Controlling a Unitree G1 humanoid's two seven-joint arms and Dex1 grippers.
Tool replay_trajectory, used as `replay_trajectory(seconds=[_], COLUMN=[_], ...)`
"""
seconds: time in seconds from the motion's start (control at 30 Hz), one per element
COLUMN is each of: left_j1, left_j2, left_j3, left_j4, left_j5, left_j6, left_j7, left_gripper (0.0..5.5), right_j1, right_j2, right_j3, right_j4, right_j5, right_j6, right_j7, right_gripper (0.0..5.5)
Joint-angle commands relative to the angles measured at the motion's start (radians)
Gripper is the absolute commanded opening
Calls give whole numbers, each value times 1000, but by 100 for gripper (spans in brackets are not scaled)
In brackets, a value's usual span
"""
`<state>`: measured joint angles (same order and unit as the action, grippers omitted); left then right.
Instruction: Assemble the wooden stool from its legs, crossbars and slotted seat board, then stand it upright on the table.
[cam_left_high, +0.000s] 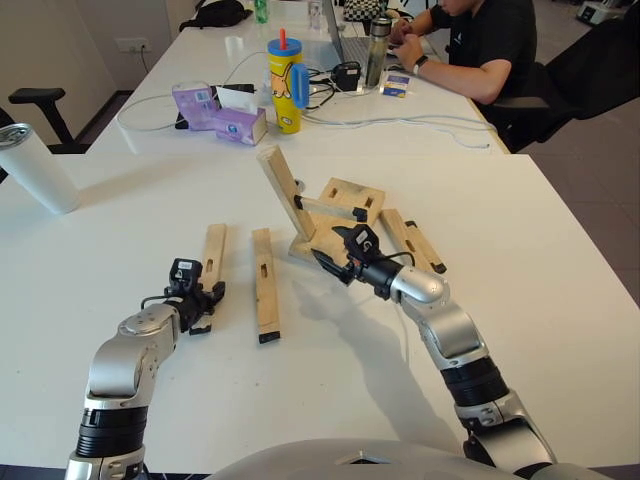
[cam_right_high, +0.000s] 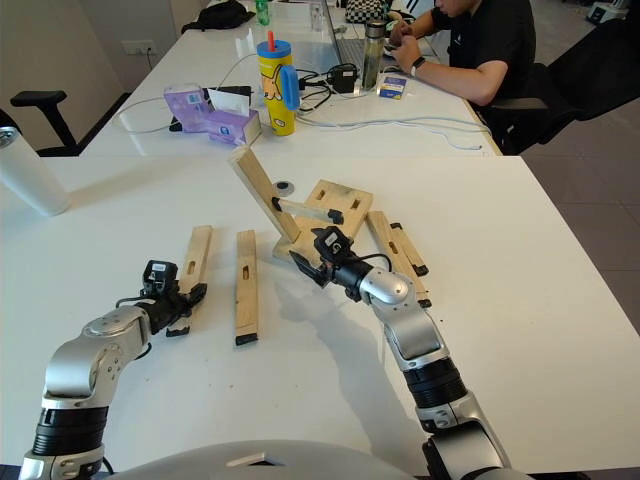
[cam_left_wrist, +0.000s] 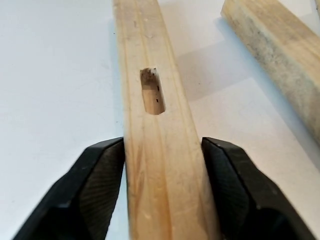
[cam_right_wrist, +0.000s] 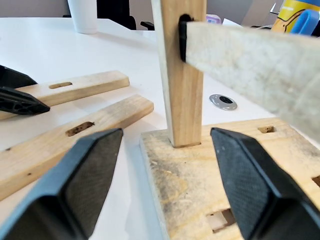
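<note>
White table carries all. Slotted seat board lies flat abt mid-table. One slot holds a leg tilted twd far-left corner, w/ crossbar plugged into its mortise. More pieces lie beside board, right-edge side. Two loose legs lie twd near edge: one free, other w/ left claw clenched on its near end, pads against both sides. Right claw released, fingers spread at board's near edge, flanking leg foot, not touching. Far edge: yellow cup w/ red straw, tissue packs. White tumbler at left edge.
</note>
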<state>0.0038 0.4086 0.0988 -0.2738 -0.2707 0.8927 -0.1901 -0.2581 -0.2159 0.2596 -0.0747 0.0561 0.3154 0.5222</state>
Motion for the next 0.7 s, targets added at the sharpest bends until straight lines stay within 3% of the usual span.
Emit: replay_trajectory(seconds=[0.03,0.1,0.2,0.37,0.53,0.7], left_j1=[-14,-27,-45,-72,-96,-122], left_j2=[8,2,6,-27,-69,-92], left_j3=[10,19,25,44,42,26], left_j4=[11,9,19,-30,-145,-238], left_j5=[18,25,65,105,70,-9], left_j6=[-25,-51,-138,-413,-690,-711], left_j7=[-8,-4,14,21,-42,-85], left_gripper=[209,206,206,206,206,206], right_j1=[-35,-51,-64,-169,-289,-352], right_j2=[16,39,69,204,288,300], right_j3=[-14,-42,-112,-351,-517,-572], right_j4=[-79,-122,-232,-225,-161,-128], right_j5=[40,112,382,763,1031,1222], right_j6=[63,145,405,703,799,807], right_j7=[5,15,80,-80,-288,-435], right_gripper=[326,326,326,326,326,326])
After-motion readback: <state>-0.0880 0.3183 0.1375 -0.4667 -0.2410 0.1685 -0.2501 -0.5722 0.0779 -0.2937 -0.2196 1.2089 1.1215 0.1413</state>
